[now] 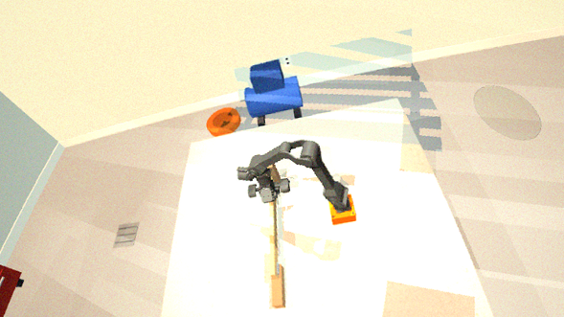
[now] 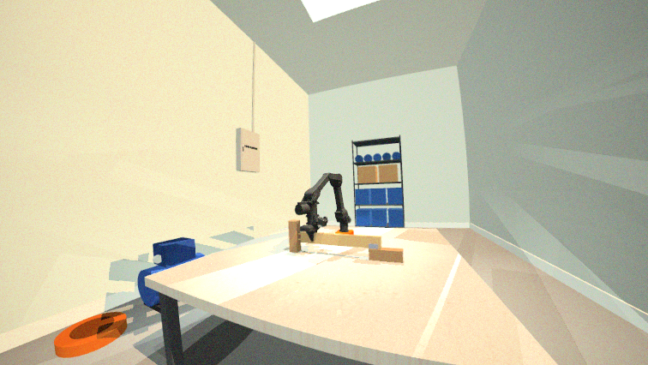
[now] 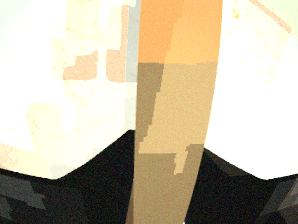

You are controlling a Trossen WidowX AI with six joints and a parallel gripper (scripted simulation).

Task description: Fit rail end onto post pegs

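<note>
The wooden bed rail is off the table and looks about level. Its far end sits in the grey bracket on the low footboard block. Its near end is close up against the wooden post. No gap shows between them in the wrist view, but whether they touch is too small to tell. The pegs and holes are hidden. My gripper is shut on the rail near its post end, one finger on each side.
The arm's orange base stands on the table, to the right of the rail in the top view. The post rises above the rail beside the gripper. A blue machine and an orange ring are beyond the table's edge.
</note>
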